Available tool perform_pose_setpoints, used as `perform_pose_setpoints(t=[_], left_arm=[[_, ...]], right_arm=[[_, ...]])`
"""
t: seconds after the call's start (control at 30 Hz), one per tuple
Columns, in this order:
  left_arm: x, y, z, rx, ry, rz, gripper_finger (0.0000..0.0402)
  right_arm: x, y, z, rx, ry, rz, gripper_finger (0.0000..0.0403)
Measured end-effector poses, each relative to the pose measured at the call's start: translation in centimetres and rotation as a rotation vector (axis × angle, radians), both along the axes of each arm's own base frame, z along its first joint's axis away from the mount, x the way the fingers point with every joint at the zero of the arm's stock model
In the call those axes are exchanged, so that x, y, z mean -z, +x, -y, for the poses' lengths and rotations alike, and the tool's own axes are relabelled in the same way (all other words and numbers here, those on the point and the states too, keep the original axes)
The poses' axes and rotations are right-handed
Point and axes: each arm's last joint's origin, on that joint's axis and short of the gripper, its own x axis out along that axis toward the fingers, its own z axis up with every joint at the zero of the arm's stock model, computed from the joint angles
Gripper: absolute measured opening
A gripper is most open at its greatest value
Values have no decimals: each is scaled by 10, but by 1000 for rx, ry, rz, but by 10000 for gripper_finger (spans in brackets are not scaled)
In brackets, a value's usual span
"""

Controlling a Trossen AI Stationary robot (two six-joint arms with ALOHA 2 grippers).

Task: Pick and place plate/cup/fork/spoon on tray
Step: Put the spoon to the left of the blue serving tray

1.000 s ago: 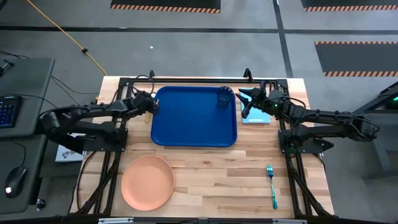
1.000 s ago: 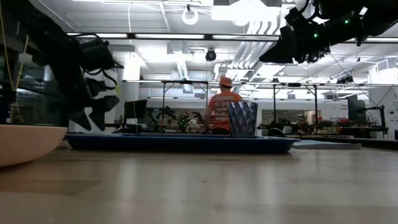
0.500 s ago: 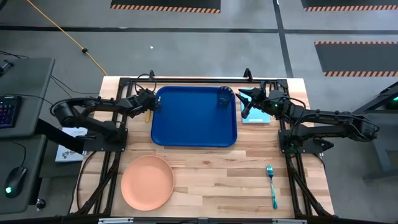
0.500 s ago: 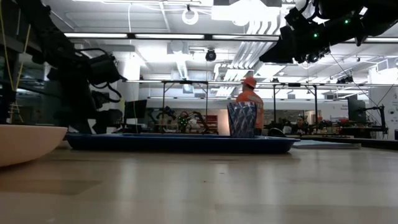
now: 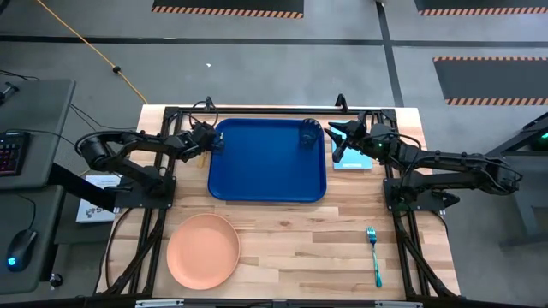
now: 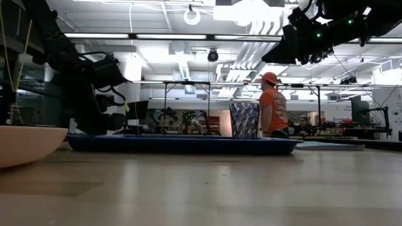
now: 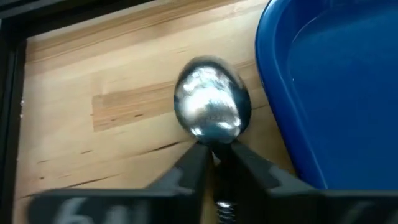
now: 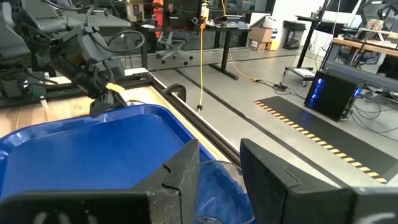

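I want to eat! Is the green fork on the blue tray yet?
No, the fork lies on the bare wood, far from the tray.

Bare tray (image 5: 265, 162), cup (image 5: 307, 136) in far corner

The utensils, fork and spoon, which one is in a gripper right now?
The spoon: the left gripper pinches its handle beside the tray. The teal fork lies untouched.
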Motion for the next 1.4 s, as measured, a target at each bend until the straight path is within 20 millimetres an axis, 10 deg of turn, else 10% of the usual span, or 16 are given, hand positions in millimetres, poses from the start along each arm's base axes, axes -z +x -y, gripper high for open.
perform_pose_setpoints(t=[0.37,0.8,1.13,1.4], left_arm=[[-7,-6,4,25,20,-70,13],[-89,-15,41,131,373,174,13],[-171,-3,97,828,709,927,13],[-166,31,118,1149,713,1153,13]], right_arm=[[0,0,0,0,0,0,110],[-4,1,0,-11,0,46,110],[-21,7,-16,-576,77,253,110],[-11,38,-38,-805,62,311,115]])
